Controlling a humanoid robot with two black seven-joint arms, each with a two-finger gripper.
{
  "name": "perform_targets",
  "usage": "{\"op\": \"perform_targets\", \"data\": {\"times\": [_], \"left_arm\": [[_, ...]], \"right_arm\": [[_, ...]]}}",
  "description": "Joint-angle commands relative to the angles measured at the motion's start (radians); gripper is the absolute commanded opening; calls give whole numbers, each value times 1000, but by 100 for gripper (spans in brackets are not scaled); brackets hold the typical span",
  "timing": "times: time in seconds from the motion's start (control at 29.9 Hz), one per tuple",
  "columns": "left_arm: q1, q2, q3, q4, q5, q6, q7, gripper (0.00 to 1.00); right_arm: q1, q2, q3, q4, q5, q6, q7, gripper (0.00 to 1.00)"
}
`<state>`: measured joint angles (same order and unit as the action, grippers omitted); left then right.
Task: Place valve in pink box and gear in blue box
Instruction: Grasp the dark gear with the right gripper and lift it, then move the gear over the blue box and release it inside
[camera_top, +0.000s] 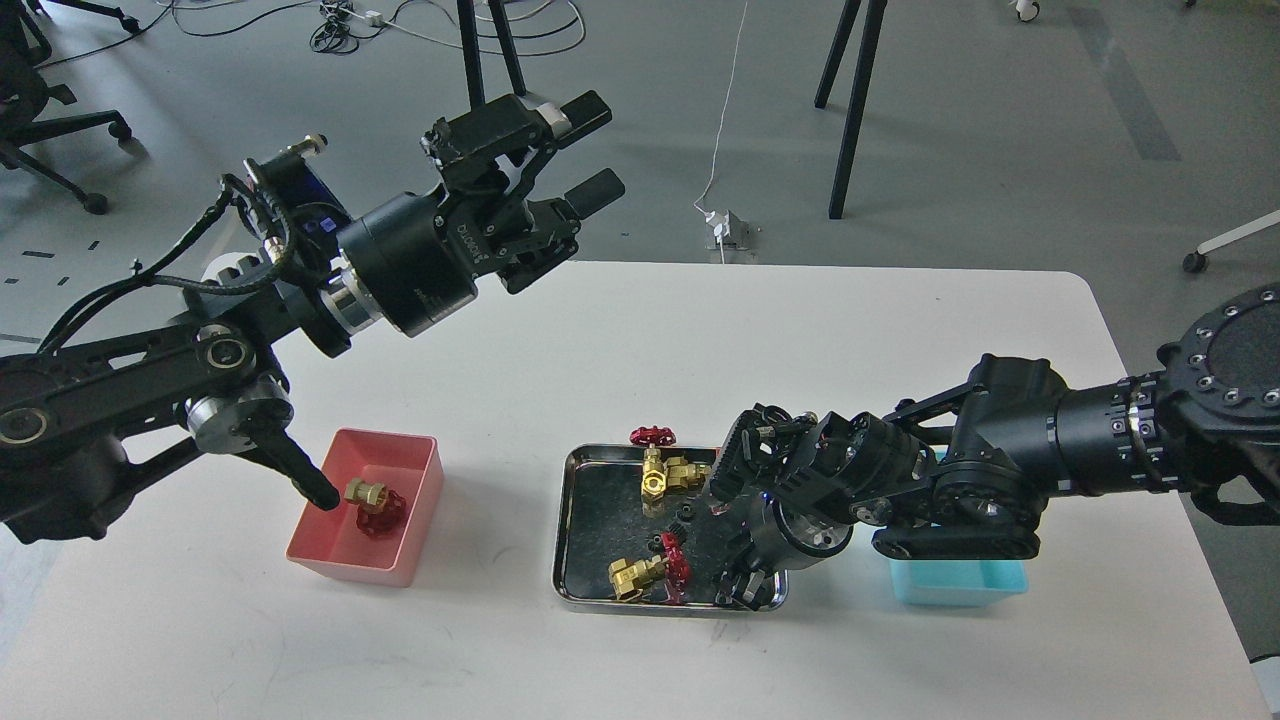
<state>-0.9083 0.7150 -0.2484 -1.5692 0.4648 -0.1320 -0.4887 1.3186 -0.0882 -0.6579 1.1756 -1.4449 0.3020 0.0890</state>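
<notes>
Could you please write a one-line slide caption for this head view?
One valve lies in the pink box; right hand works over the steel tray.

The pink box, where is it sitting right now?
In the head view the pink box sits on the white table's left side, left of the steel tray, with one valve inside.

A single head-mounted camera looked forward and down, fairly close, onto a white rounded-corner tabletop (620, 330). Grey floor filled the frame's far top edge.
</notes>
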Motion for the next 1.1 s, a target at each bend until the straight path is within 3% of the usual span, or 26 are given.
{"op": "perform_targets", "data": {"times": [0.0, 0.23, 0.43, 0.84, 1.07], "left_arm": [[0, -2, 0, 0, 0, 0, 0, 75], [6, -3, -2, 0, 1, 0, 0, 75], [12, -19, -2, 3, 3, 0, 0, 75], [17, -68, -2, 18, 3, 0, 0, 75], [20, -97, -2, 26, 5, 20, 0, 75]], "right_arm": [[1, -2, 0, -1, 0, 0, 1, 14], [16, -16, 6, 9, 5, -4, 1, 7], [83, -114, 49, 50, 23, -30, 5, 6], [122, -706, 135, 302, 135, -17, -2, 6], [-67, -792, 204, 305, 124, -27, -5, 9]]}}
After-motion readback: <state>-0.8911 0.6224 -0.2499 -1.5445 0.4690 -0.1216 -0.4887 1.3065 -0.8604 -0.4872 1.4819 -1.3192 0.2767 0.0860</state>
